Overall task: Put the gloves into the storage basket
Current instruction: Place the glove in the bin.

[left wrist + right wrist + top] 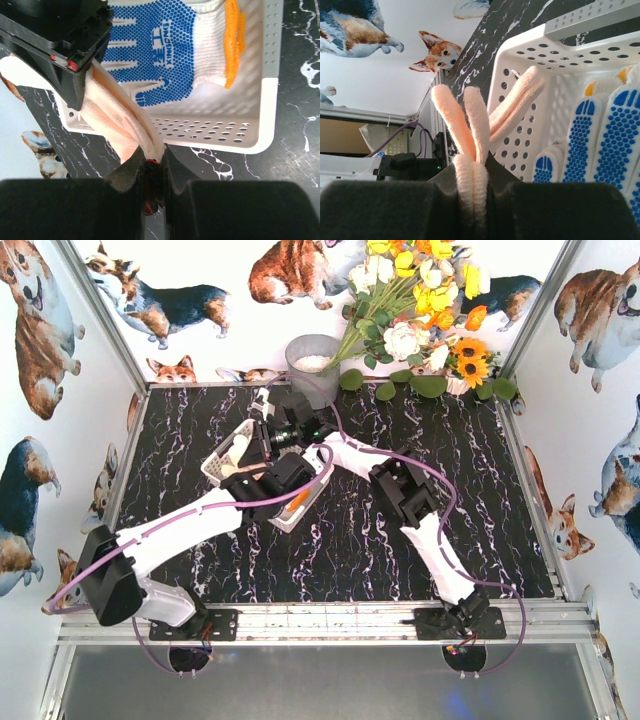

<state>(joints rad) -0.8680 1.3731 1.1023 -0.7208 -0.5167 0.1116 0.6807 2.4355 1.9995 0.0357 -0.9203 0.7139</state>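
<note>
A: While the left gripper (152,167) and right gripper (475,177) are each clamping the cream glove (120,125) above the left edge of the lattice basket (270,100), what's lying inside?
B: A blue-dotted glove (165,50), showing best in wrist views.

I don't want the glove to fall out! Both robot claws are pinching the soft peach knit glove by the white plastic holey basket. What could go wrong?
1. The left gripper pinches the soft peach knit glove outside the wall of the white perforated plastic basket; released there, that end may flop onto the black marbled table.
2. The right gripper holds the other end too; pulling apart could tug it loose.
</note>
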